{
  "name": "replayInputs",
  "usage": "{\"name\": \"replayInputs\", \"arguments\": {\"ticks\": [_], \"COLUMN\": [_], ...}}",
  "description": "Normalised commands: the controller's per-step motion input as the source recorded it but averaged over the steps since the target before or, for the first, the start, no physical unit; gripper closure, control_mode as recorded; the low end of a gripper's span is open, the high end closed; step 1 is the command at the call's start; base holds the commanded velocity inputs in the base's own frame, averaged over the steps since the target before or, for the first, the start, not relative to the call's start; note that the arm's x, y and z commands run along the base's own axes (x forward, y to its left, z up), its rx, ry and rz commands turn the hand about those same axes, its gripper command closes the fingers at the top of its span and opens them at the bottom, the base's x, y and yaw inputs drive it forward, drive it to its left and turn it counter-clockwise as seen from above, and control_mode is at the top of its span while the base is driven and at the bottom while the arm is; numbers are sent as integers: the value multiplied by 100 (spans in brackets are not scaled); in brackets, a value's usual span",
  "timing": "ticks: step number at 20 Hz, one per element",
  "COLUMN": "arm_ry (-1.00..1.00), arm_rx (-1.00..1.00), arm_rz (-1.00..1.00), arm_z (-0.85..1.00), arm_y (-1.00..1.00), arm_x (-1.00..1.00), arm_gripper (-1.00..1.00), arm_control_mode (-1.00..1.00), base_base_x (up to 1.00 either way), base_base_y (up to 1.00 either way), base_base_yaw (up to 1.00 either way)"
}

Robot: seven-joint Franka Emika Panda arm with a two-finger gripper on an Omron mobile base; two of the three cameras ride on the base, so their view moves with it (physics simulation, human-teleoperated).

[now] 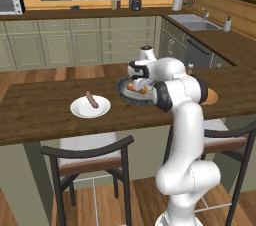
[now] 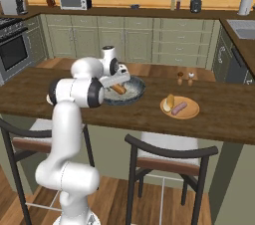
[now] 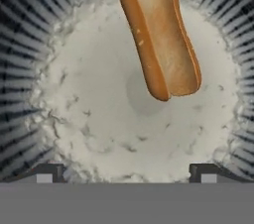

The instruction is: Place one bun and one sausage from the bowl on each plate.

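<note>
The tool (image 3: 127,171) hangs above the bowl (image 3: 30,69) with its two dark fingertips (image 3: 47,171) spread as wide as they go and nothing between them. In the hand view they stand at the lower edge, well apart from the bun (image 3: 161,39) in the bowl.

That bun is a golden-orange, elongated roll, split lengthwise so that a pale tan inner face shows beside a darker orange crust. It lies on the bowl's pale, speckled floor, towards the ribbed dark wall on the side away from the fingertips, and it is the one bun seen in the bowl. In the base views the bowl is wide, shallow and round, dark grey-blue outside, and it sits on the dark wooden desk (image 1: 45,115) beneath the arm's wrist.

There are two plates. The white plate (image 1: 90,107) lies on the desk to the arm's left of the bowl and carries one sausage (image 1: 91,99), a thin reddish-brown cylinder, and no bun. The orange-tan plate (image 2: 180,107) lies to the right of the bowl and carries one sausage (image 2: 179,108), pinkish here, with one bun (image 2: 170,102) just beside it, seen end on.

Two chairs (image 2: 169,154) stand at the near edge of the desk.
</note>
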Motion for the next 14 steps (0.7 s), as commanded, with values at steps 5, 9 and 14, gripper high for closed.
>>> {"name": "replayInputs", "arguments": {"ticks": [5, 9, 14], "arm_ry": [7, 10, 5], "arm_rx": [-7, -3, 0], "arm_rz": [0, 0, 0], "arm_z": [-22, -21, -3], "arm_y": [0, 0, 0], "arm_x": [22, 32, 23], "arm_gripper": [-100, -100, -100], "arm_control_mode": [-100, -100, -100], "base_base_x": [0, 0, 0], "base_base_y": [0, 0, 0], "base_base_yaw": [0, 0, 0]}}
